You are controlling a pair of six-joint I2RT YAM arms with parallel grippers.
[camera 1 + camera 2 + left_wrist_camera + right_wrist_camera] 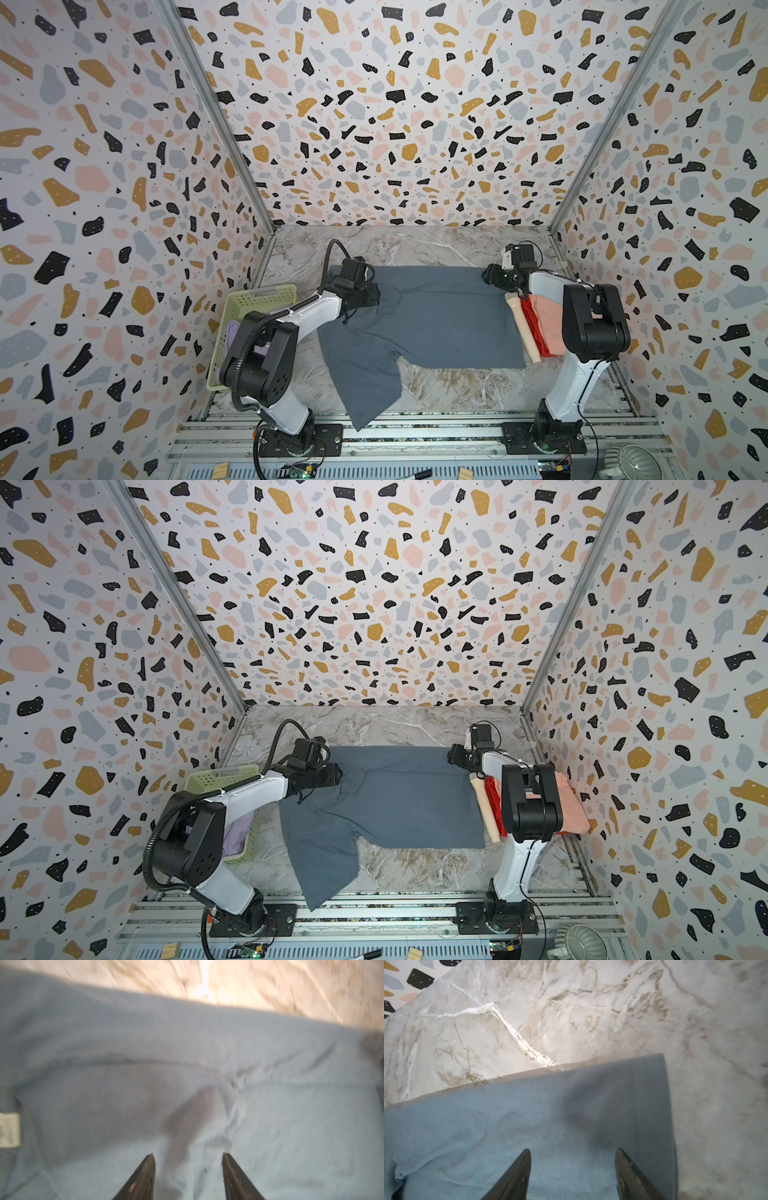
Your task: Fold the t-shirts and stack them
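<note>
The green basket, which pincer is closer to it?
Left. The left pincer is over the blue-grey shirt at the end nearest the basket; the right pincer is at the shirt's opposite end.

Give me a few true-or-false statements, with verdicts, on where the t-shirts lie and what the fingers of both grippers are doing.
1. The blue-grey t-shirt lies spread on the marble table, one end trailing past the near edge. True.
2. The lilac t-shirt tops the pile at the right. False: it sits in the green basket at the left.
3. The fingers of the left gripper and the right gripper stand apart over the blue-grey t-shirt, gripping nothing. True.
4. The right gripper holds the red t-shirt. False: the red t-shirt lies in the pile with the salmon pink t-shirt, beside the right arm.
</note>
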